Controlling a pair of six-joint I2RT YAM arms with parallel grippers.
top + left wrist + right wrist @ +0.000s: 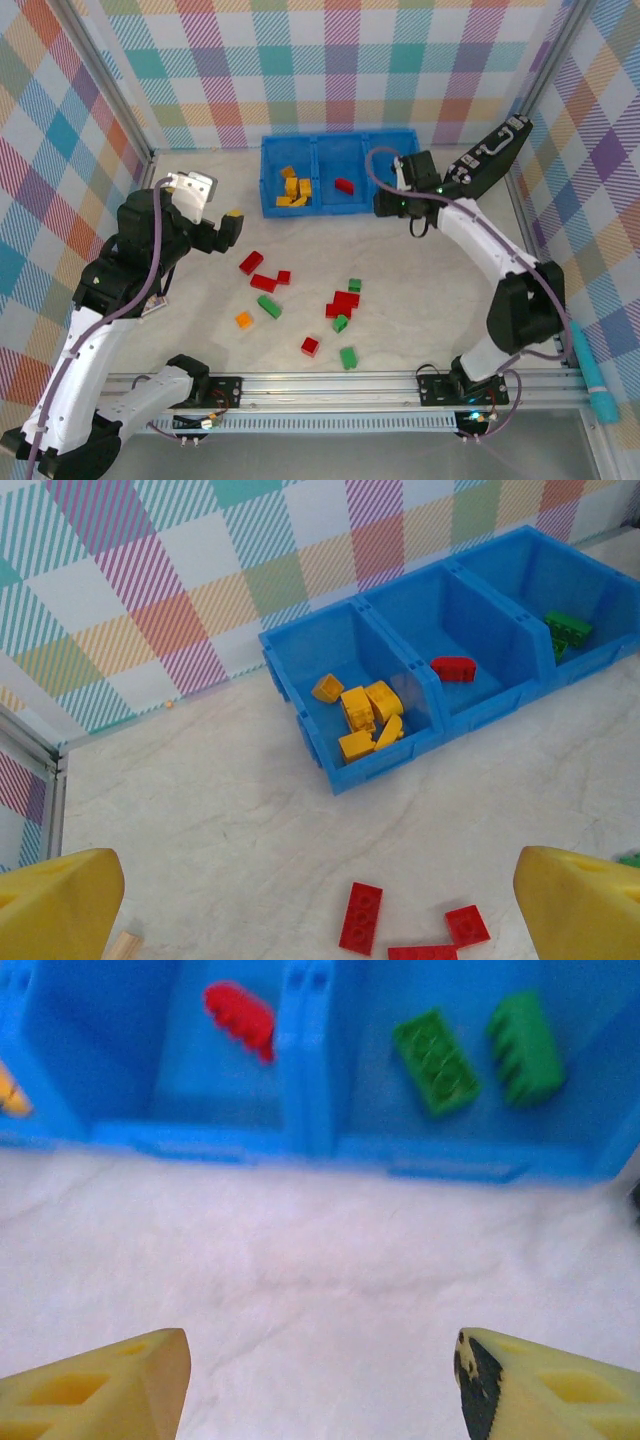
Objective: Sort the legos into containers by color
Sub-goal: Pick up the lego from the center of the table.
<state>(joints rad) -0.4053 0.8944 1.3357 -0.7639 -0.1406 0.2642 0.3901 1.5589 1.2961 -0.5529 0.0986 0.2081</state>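
The blue bin (340, 209) stands at the back. Its left container holds several orange-yellow legos (365, 715), the middle one a red lego (453, 668), and the right one two green legos (435, 1060). Loose red legos (343, 303), green legos (269, 306) and an orange one (244, 320) lie scattered mid-table. My left gripper (225, 228) hovers open above the left of the table, with red plates (361, 917) below it. My right gripper (320, 1380) is open with nothing in it, just in front of the bin's right container (470, 1165).
A black case with a handle (490, 155) leans at the back right, close behind my right arm. A pale wooden block (125, 946) lies at the left. Plaid walls enclose three sides, and a metal rail (330, 385) runs along the near edge.
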